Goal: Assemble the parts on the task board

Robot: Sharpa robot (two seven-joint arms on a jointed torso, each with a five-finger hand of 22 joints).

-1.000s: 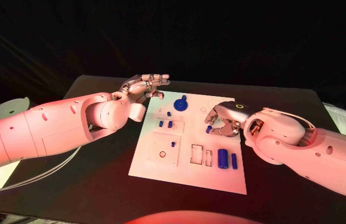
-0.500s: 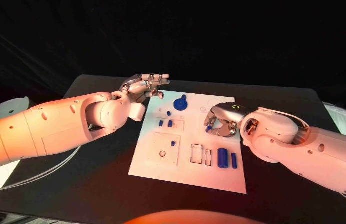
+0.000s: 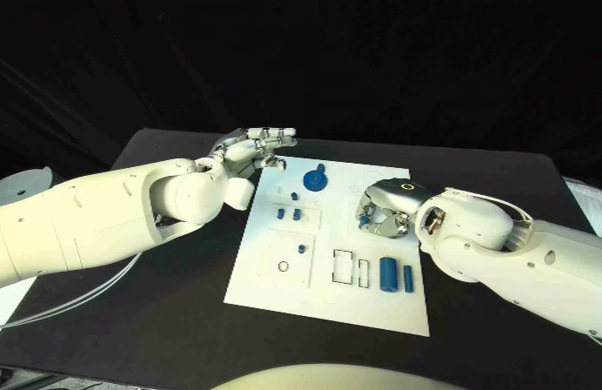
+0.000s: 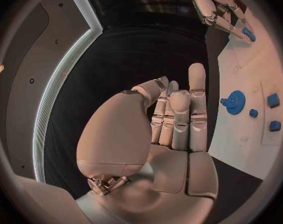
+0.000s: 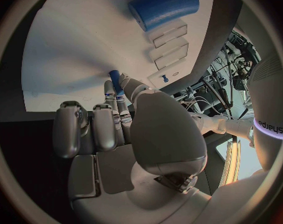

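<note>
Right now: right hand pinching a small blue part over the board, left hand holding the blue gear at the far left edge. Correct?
Not quite. The left hand holds nothing; its fingers are apart, hovering by the board's far left corner. The blue gear lies on the task board, apart from that hand, as the head view shows. The right hand does pinch a small blue part.
</note>
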